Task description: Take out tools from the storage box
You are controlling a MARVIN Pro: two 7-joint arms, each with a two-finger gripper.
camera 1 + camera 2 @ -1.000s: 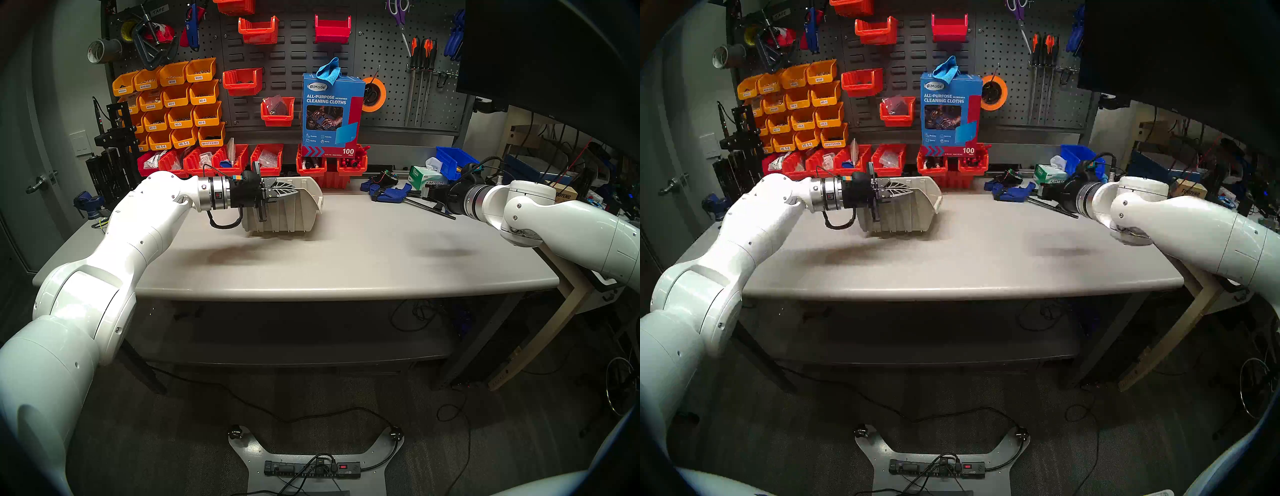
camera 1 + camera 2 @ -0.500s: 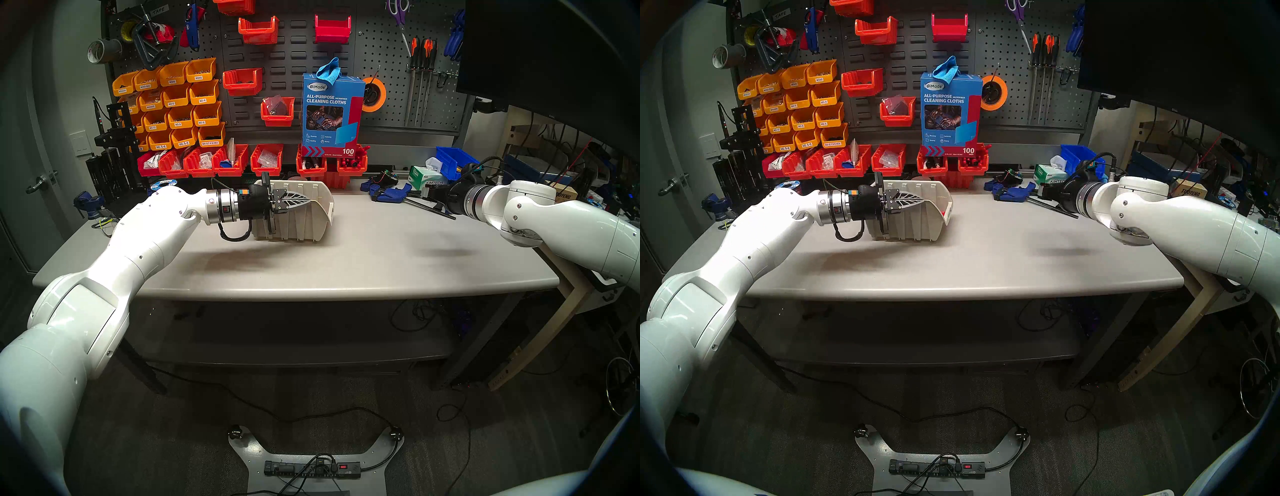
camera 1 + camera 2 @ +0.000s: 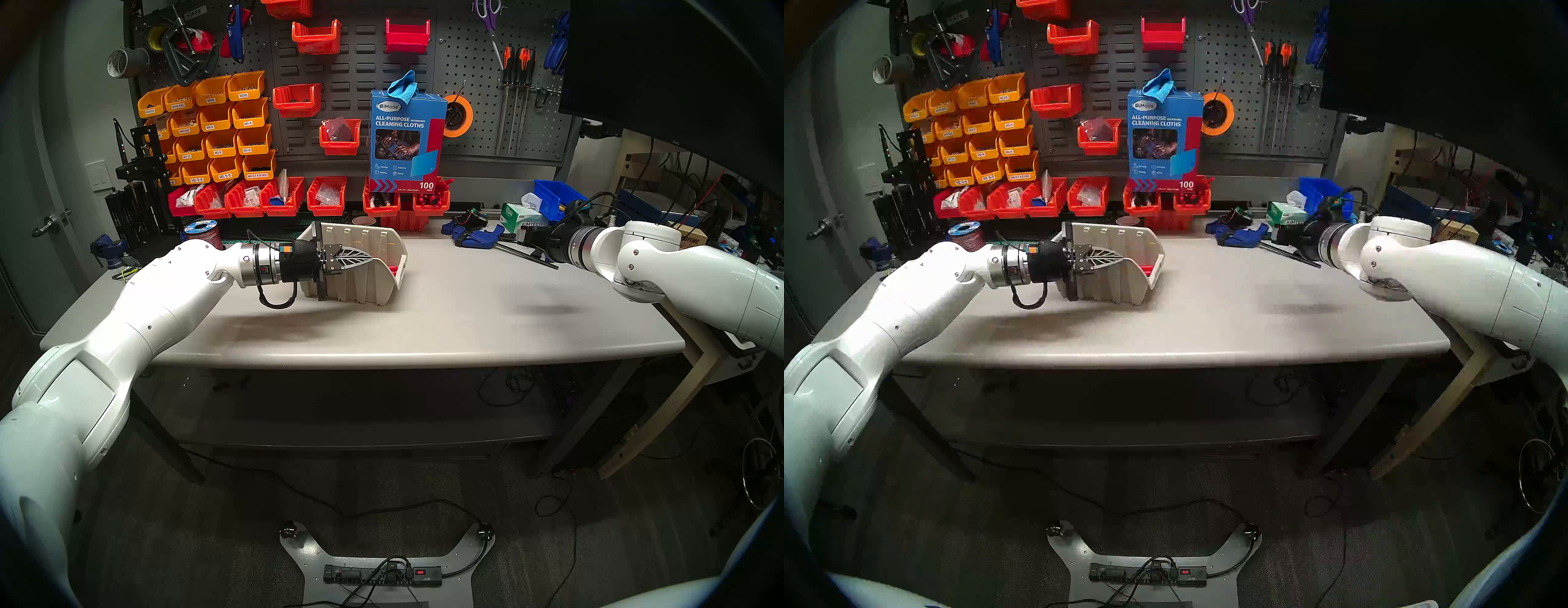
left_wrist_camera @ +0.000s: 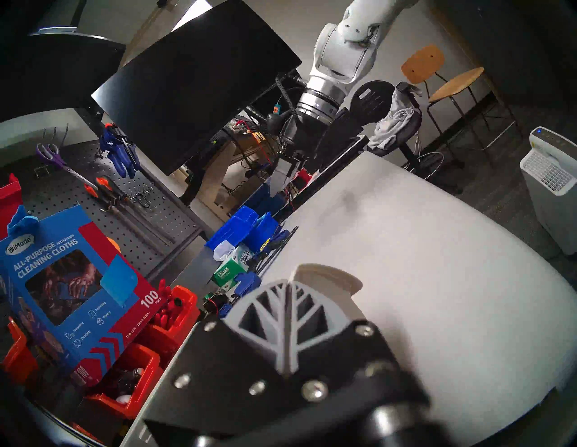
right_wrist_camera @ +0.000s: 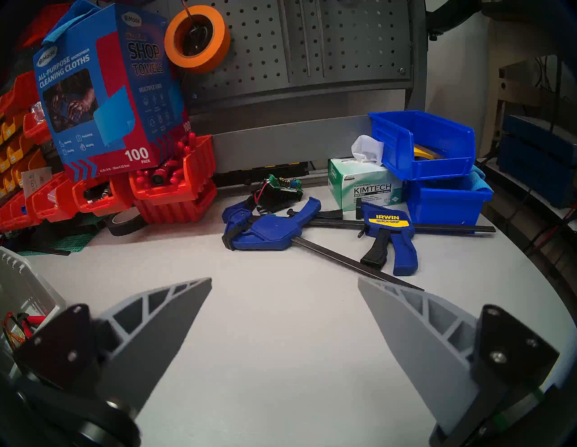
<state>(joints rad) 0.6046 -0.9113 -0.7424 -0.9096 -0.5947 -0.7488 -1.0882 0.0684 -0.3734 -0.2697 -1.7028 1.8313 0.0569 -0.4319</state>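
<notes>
A grey workbench (image 3: 424, 331) stood before a dark pegboard wall (image 3: 475, 85) hung with orange and red bins (image 3: 212, 127); a black monitor (image 3: 679, 63) loomed right, dark carpet (image 3: 212, 530) below, a door (image 3: 25, 212) at far left.

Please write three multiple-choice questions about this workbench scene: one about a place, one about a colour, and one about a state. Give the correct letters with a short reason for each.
1. Where do the blue bar clamps lie?
A. inside the storage box
B. on the table in front of the tissue box
C. hanging on the pegboard

2. What colour is the roll of tape hanging on the pegboard?
A. orange
B. green
C. white

3. How is the left gripper?
A. open above the table
B. shut on the storage box
C. shut on a clamp

Answers:
1 B, they rest on the table just before the tissue box.
2 A, the roll is plainly orange.
3 B, its fingers are pressed together on the side wall of the storage box.
</notes>
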